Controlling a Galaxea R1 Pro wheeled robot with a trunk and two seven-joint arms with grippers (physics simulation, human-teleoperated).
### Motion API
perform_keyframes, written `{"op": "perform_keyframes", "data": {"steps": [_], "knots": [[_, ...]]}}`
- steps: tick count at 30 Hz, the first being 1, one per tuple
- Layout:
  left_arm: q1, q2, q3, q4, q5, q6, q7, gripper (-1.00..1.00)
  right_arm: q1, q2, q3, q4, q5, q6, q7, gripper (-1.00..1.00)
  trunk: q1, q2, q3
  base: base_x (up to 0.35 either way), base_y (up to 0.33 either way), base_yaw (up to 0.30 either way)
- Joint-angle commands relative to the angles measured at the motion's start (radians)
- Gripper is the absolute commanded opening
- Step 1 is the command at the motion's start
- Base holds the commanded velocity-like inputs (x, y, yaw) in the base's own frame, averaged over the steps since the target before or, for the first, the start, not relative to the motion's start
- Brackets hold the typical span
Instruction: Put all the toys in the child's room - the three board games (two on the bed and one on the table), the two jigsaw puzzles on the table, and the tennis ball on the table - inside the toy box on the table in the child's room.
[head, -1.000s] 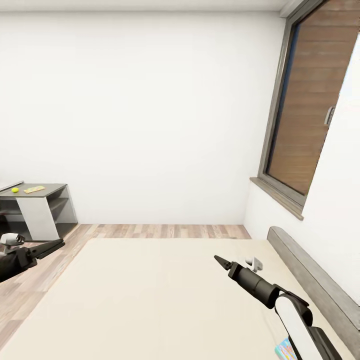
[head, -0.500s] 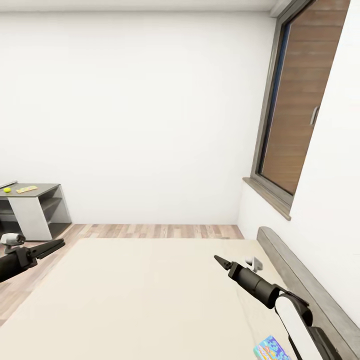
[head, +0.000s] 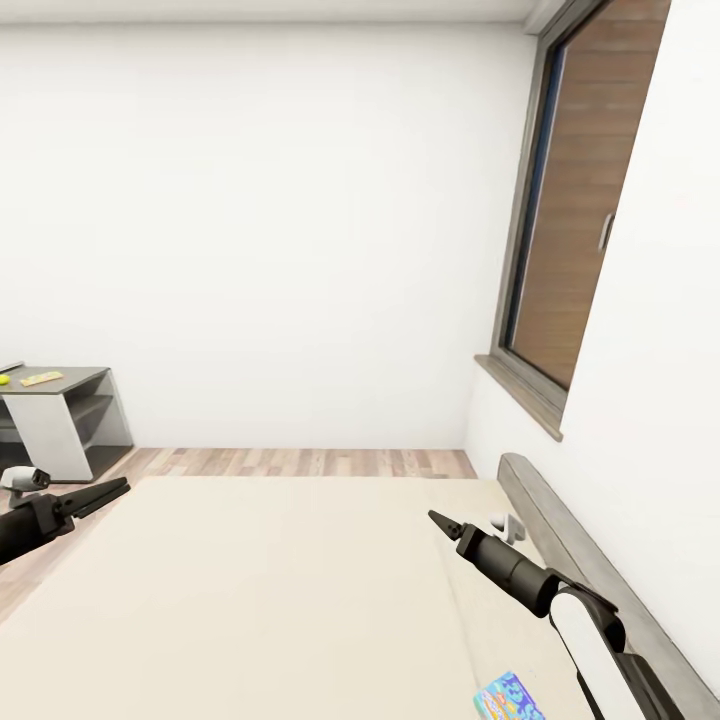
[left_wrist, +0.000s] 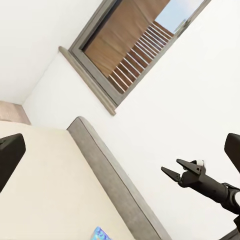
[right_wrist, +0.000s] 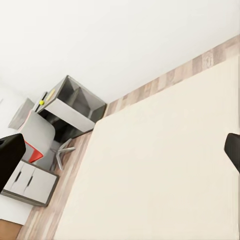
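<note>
Cardboard, glossy and printed in bright blue with colourful spots: that is the blue board game (head: 508, 697), lying flat on the bed (head: 290, 590) near the robot, just beside the right arm's white forearm; a corner of it also shows in the left wrist view (left_wrist: 101, 233). No second game shows on the mattress. Far off, the tennis ball (head: 5, 380) sits on the dark grey side unit (head: 70, 410) of the table, close to a thin flat yellowish rectangle (head: 41, 378), likely a jigsaw puzzle, though it is too small to be sure. From the right wrist view the ball (right_wrist: 41, 102) is a tiny yellow-green dot on that same unit.

The left gripper (head: 105, 491) hangs over the near edge of the bed with its dark fingers spread wide apart and nothing between them. The right gripper (head: 441, 521) tapers to a point over the mattress; seen from the left wrist camera (left_wrist: 173, 168) its jaws stand a little apart and carry nothing.

The step in hand looks like approaching the bed to collect a game. Next, the head and right arm need to tip down toward the blue box, which lies low and thin, so the fingers must catch an edge.

The mattress is plain matte beige; the headboard (head: 590, 570) is rounded grey; the floor (head: 300, 462) is pale wood plank.
</note>
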Motion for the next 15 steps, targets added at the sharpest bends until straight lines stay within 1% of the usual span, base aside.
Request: {"op": "perform_keyframes", "data": {"steps": [1, 7, 15], "knots": [[0.0, 0.0, 0.0, 0.0, -0.002, 0.011, -0.005, 1.0, 0.0, -0.001, 0.0, 0.0, -0.001, 0.003, 0.001, 1.0, 0.0, -0.001, 0.0, 0.0, -0.122, 0.0], [0.0, 0.0, 0.001, 0.0, -0.002, 0.011, -0.005, 1.0, -0.001, -0.001, 0.0, 0.0, -0.001, 0.004, 0.002, 1.0, 0.0, -0.001, 0.0, 0.0, -0.109, 0.0], [0.0, 0.0, 0.001, 0.0, -0.002, 0.011, -0.005, 1.0, -0.002, -0.001, 0.0, 0.0, -0.001, 0.003, 0.003, 1.0, 0.0, -0.001, 0.0, 0.0, -0.226, 0.0]]}}
